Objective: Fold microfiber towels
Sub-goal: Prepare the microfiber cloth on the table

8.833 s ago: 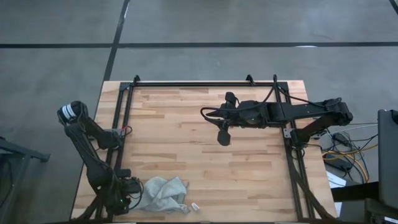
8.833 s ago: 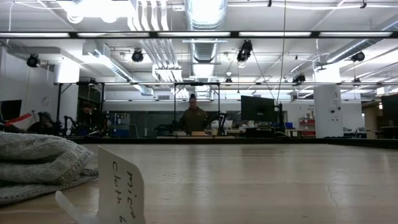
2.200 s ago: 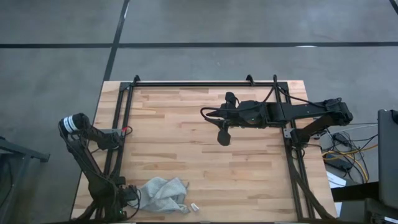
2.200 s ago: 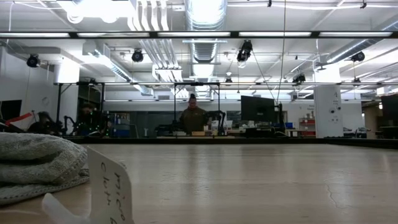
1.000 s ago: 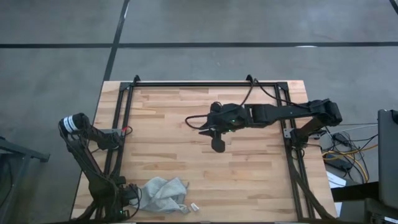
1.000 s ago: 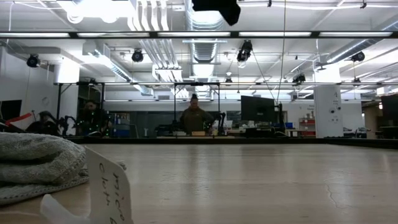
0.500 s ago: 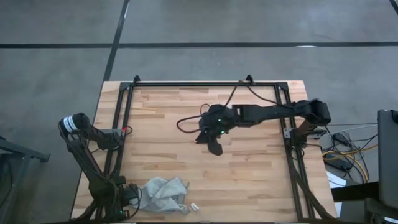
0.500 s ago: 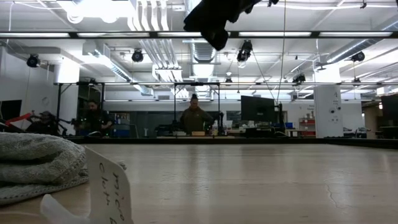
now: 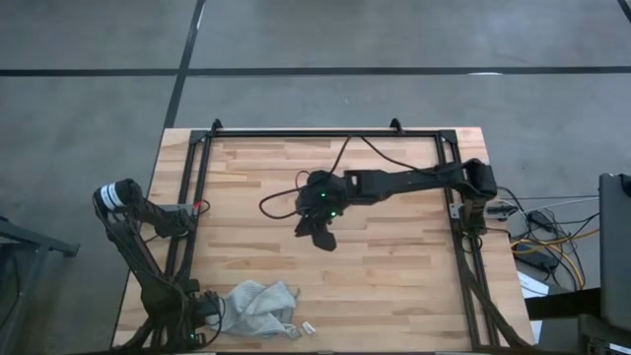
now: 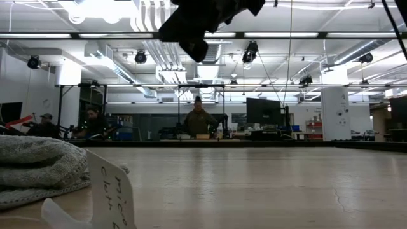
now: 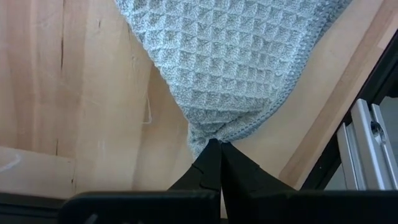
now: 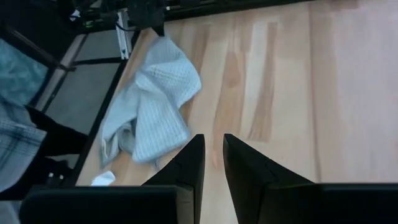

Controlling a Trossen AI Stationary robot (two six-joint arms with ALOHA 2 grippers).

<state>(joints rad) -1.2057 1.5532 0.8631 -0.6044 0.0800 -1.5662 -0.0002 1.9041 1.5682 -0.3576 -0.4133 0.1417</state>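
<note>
The grey-green microfiber towel (image 9: pixel 258 308) lies crumpled in a heap at the table's near left corner, also seen in the low view (image 10: pixel 35 168) and the right wrist view (image 12: pixel 155 102). My left gripper (image 9: pixel 211 312) sits at the towel's left edge, shut on a corner of it (image 11: pixel 214 144). My right gripper (image 9: pixel 317 235) hangs high over the table's middle, seen from below in the low view (image 10: pixel 191 28). Its fingers (image 12: pixel 213 155) are a little apart, with nothing between them, and point toward the towel. My left gripper pinches one corner of the towel (image 11: pixel 213 133) between its two fingertips. It comes at it from the table's left side, low over the wood. The cloth fans out from the fingertips, and the rest of the towel lies bunched on the table.
A small white handwritten label (image 10: pixel 111 191) stands near the front edge just right of the towel (image 9: pixel 308 326). Black frame rails run along the table's left (image 9: pixel 194 207), right (image 9: pixel 460 247) and far sides. Bare wood (image 9: pixel 394 286) stretches between the towel and the right rail. People sit far off in the room.
My right gripper has swung from the table's middle right toward its left and near side, closer to the towel, turning to point at it. The towel has stayed put, and my left gripper has moved down and closed on its corner.
</note>
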